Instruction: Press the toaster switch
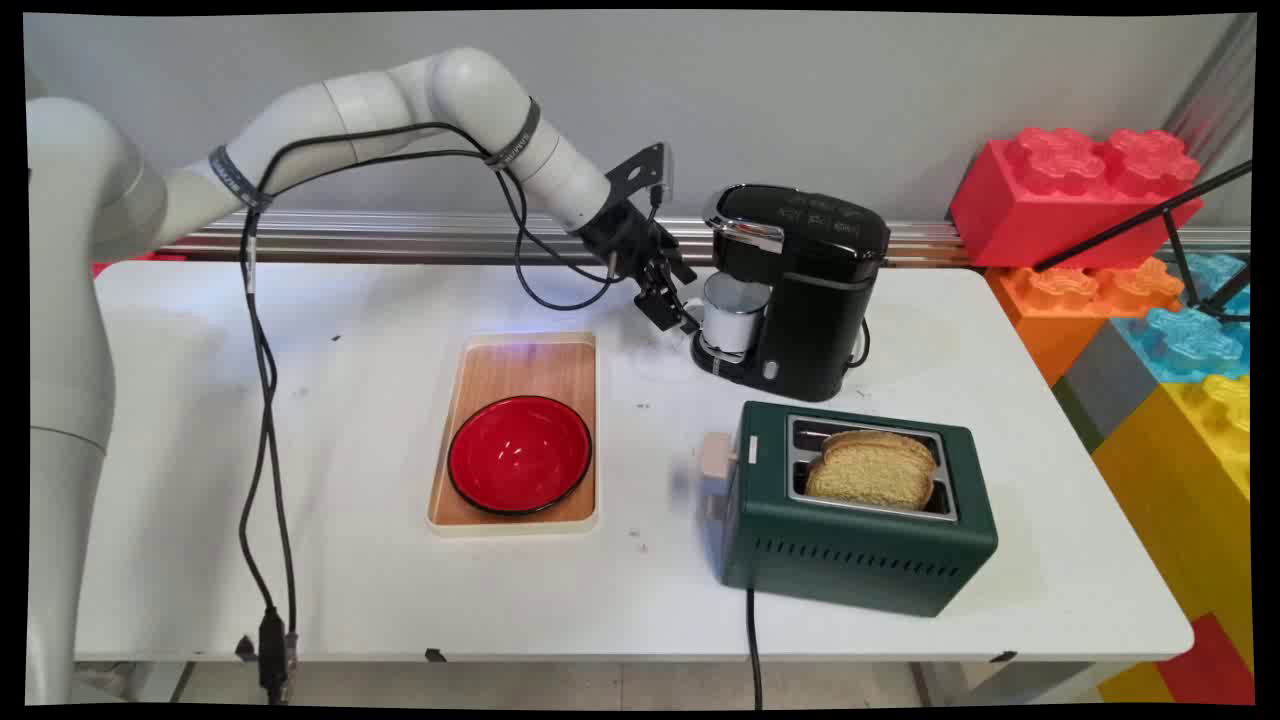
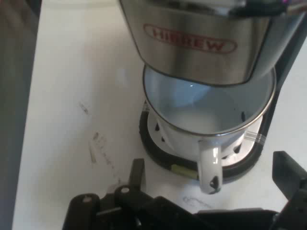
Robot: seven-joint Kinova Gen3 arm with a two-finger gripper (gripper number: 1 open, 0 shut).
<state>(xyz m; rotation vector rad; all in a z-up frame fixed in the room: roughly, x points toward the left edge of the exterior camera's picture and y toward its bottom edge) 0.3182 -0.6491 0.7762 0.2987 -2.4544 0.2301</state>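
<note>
- Main view: nearest to us stands a green toaster (image 1: 858, 520) on the white table (image 1: 330, 580), its black cord running off the near edge. We see two slices of bread (image 1: 875, 470) standing up in its slots, and a pale lever (image 1: 716, 462) on its left end.
- To the toaster's left lies a wooden tray (image 1: 580, 365) with a red bowl (image 1: 519, 455) resting inside it, toward the tray's near end.
- Farther back we find a black coffee maker (image 1: 805, 285), and a white mug (image 1: 732, 312) sits on its drip base under the brew head.
- The gripper (image 1: 672, 305) reaches down from the upper left and hangs just beside the mug, on the mug's left. From here we cannot tell whether it touches the mug.
- At the right edge, beyond the table, we see large toy blocks (image 1: 1085, 185) stacked in red, orange, blue and yellow.
- Hand view: closest to us the gripper's (image 2: 211, 191) black linkage rises from the bottom edge. We see its fingers (image 2: 136, 172) spread apart, one at lower left and one at lower right, gripping nothing.
- The mug's (image 2: 206, 115) handle (image 2: 210, 163) points toward us and falls between the two fingers, apart from both.
- The mug stands on the round black drip base (image 2: 153, 148), and the steel brew head (image 2: 201, 43) with red lettering overhangs it.
</note>
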